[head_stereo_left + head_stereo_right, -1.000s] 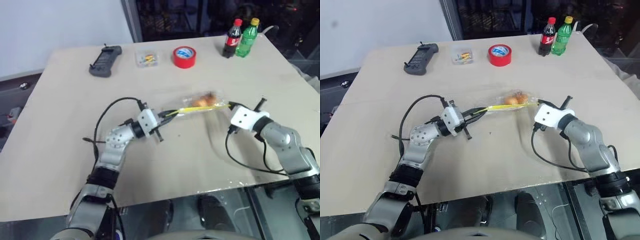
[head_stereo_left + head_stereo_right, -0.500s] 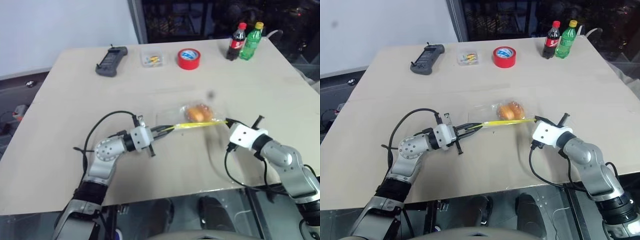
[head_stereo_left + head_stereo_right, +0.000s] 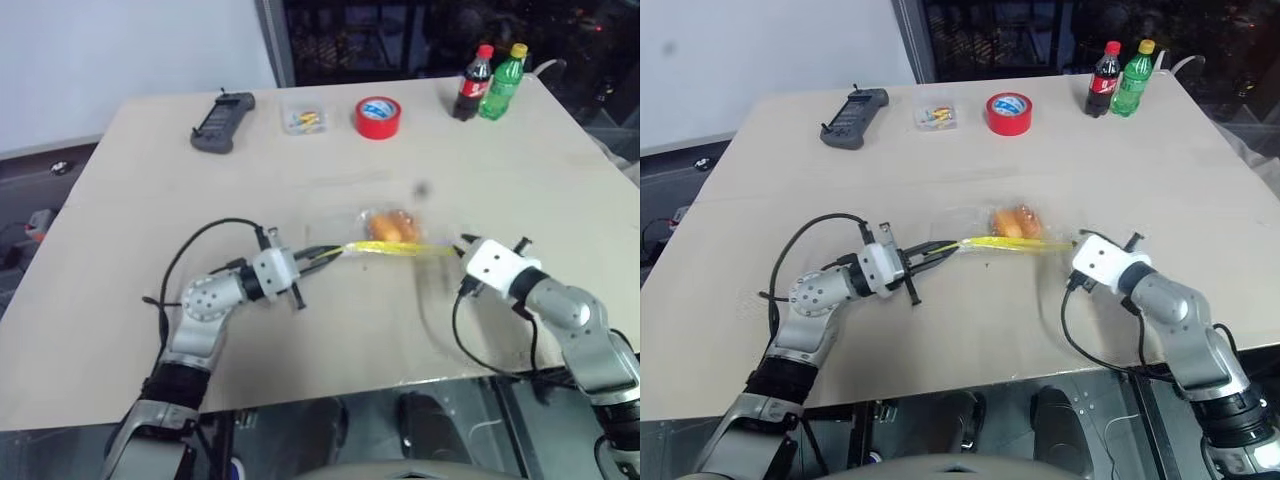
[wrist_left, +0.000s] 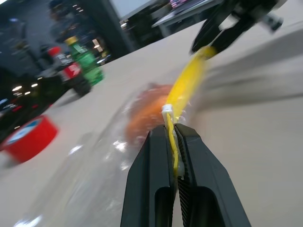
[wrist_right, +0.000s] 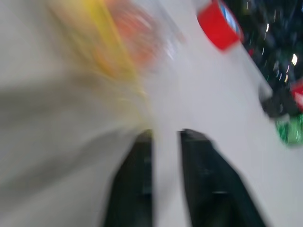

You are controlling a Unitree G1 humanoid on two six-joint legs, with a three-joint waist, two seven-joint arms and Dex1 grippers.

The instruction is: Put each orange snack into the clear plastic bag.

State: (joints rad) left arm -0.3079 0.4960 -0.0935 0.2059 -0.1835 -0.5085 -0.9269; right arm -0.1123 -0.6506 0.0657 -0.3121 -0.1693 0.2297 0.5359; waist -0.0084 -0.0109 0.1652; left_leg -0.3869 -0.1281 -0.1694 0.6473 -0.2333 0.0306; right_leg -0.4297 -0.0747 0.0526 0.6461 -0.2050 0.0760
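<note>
Beige table [image 3: 150,170] against dark cluttered background

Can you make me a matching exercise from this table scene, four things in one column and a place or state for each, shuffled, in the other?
Things:
1. orange snacks
2. left gripper
3. red tape roll
4. green bottle

Places or states:
A. beside the dark cola bottle
B. inside the clear plastic bag
C. shut on the bag's yellow seal strip
D. next to the small clear box

Pairs: 1-B, 2-C, 3-D, 4-A
</note>
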